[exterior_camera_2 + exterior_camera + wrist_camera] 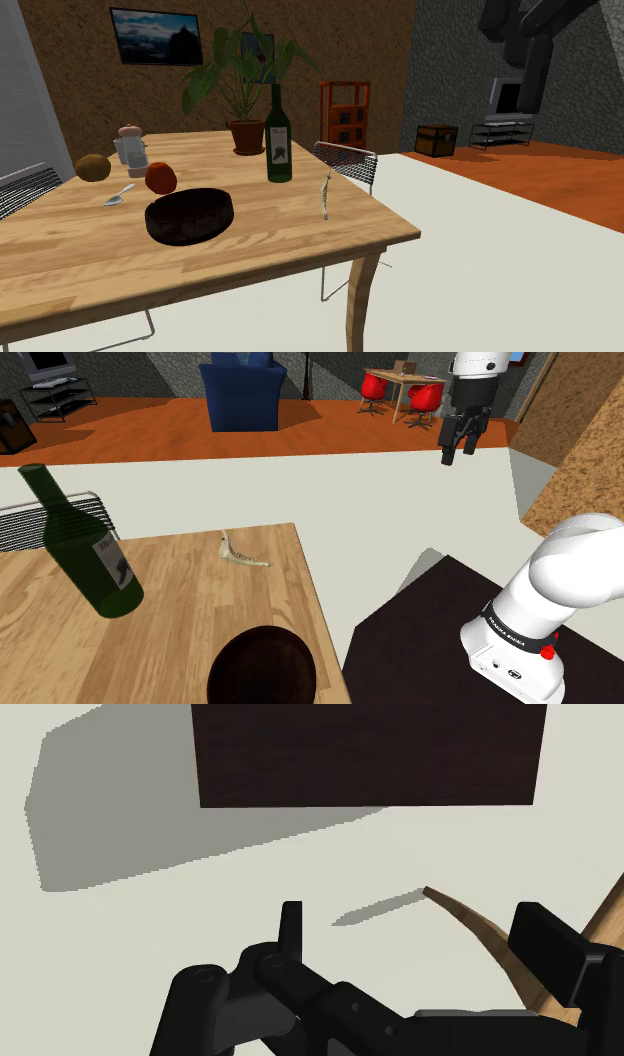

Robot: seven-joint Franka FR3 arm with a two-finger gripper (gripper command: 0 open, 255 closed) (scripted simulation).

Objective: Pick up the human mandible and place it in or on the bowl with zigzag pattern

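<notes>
- Counting the task's things gives one human mandible [243,555], pale and thin, and one bowl [262,667], which looks plain dark with no pattern that I can make out.
- One wooden bench [200,602] carries both of them.
- Also on the bench are one green bottle [278,135] with a label, one red fruit [161,178], one brown round fruit [93,167], one spoon [118,195], one small lidded jar [131,150] and one potted plant [240,90].
- Two wire chairs stand at the bench in the second exterior view, one on the far side [345,160] and one at that view's left [25,190].
- Far off in the shoulder view there are one blue armchair [243,397] and two red chairs [375,387] beside a small desk [400,377].
- The jaws, a single black pair, stand open with a wide gap between the fingers [290,929] and hold nothing.
- In the shoulder view the jaws hang high over the pale floor [350,482], far from the bench and toward that view's right.
- The mandible lies on the bench close to its right edge in the shoulder view, well apart from the jaws, nearer and to the left of them.
- In the second exterior view the mandible [325,195] lies to the right of the bowl [190,217] and nearer than the bottle, apart from both.
- One dark stand [430,632] bears the white arm [560,582].
</notes>
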